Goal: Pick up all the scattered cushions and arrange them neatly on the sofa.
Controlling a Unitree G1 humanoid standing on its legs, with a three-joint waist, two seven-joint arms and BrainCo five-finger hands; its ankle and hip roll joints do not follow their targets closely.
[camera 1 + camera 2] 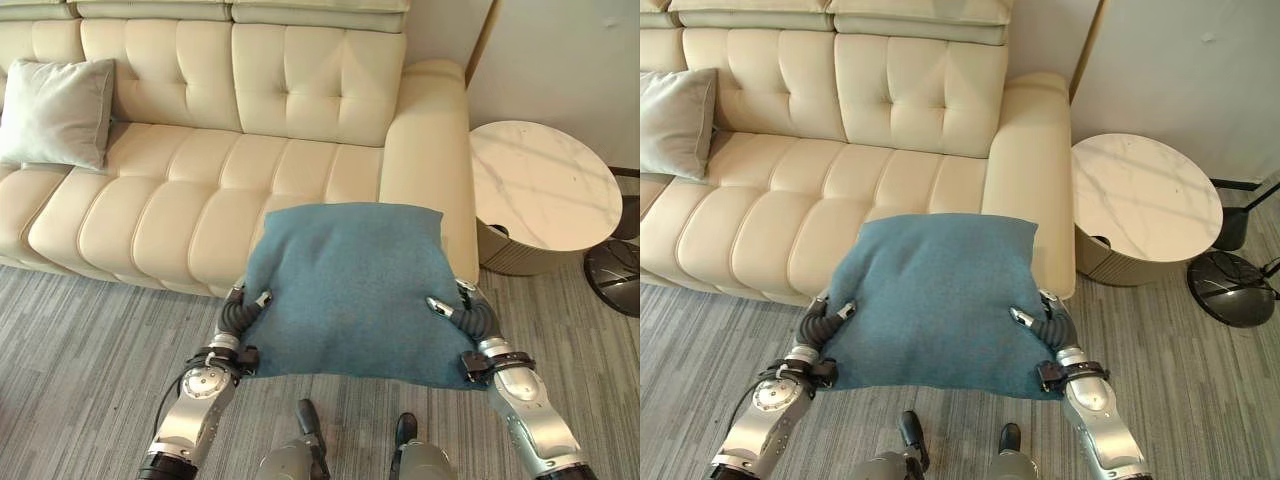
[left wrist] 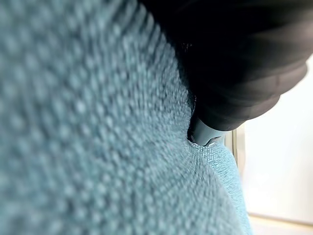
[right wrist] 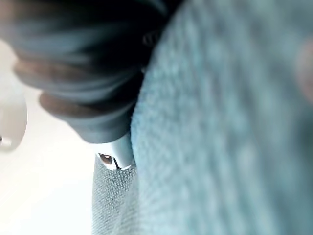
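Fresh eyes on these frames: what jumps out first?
The big teal cushion dominates, held up between the left hand and right hand, each with a thumb pinching its top face, just in front of the cream sofa near its armrest end. A grey cushion leans against the sofa's backrest at the far end, and a round marble-top side table stands beside the armrest.

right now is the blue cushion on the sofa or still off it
Off it. The blue cushion is held between the left hand and right hand, thumbs on top, its far edge just over the sofa seat's front.
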